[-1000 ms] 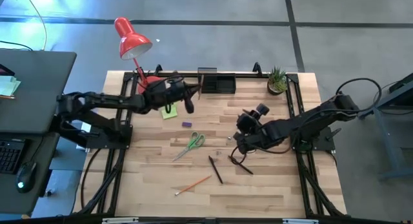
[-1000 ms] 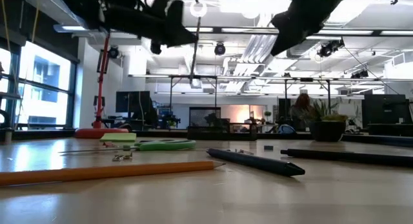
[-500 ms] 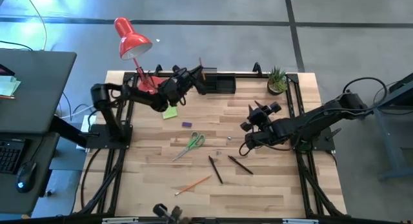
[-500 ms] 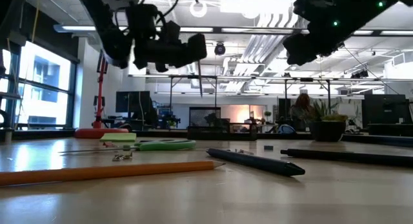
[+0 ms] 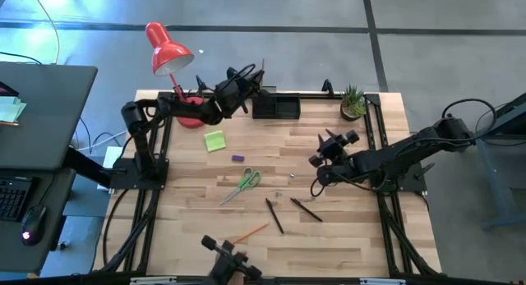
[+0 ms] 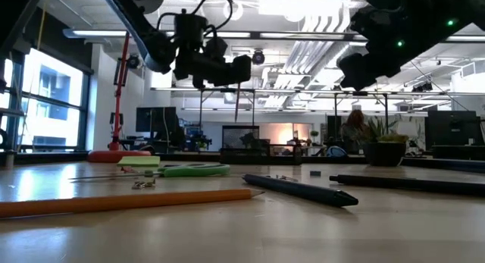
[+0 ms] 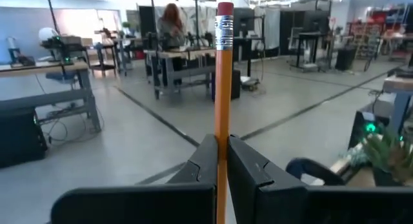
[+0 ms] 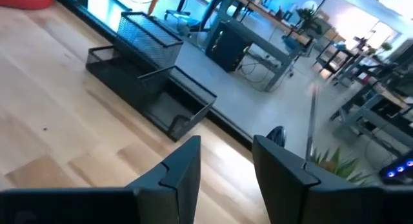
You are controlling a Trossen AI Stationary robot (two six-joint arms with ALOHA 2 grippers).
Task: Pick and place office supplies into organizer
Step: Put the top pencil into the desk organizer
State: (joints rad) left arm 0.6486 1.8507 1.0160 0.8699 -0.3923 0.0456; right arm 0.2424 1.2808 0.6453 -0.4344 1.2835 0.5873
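My left gripper (image 5: 253, 86) is at the table's far edge, by the left end of the black organizer (image 5: 276, 106), and is shut on an orange pencil (image 7: 223, 75). In the low view the pencil (image 6: 236, 104) hangs point down in the air. My right gripper (image 8: 226, 162) stands open above the table's right half (image 5: 317, 172) with nothing between its fingers. On the wood lie a lime sticky-note pad (image 5: 214, 140), a purple block (image 5: 237, 158), green-handled scissors (image 5: 243, 183), two dark pens (image 5: 274, 215) (image 5: 306, 209) and a second pencil (image 5: 246, 233). My left gripper pinches the pencil's shaft (image 7: 222, 146) between its two fingers, below the eraser end (image 7: 224, 8). The fingers point level, from the table's left, and lie across the pencil. The pencil stands upright, eraser up and point down, lifted clear of the table.
A red desk lamp (image 5: 168, 51) stands at the far left corner, close behind my left arm. A small potted plant (image 5: 353, 102) is at the far right. A dark fixture (image 5: 228, 264) sits at the near edge. Bare wood lies between the organizer and the loose items.
My left gripper has carried the pencil toward the far edge, from just in front of the organizer's left end to over its back, staying shut; the pencil stays upright and clear of the table. My right gripper has drawn a little toward the right edge and turned.
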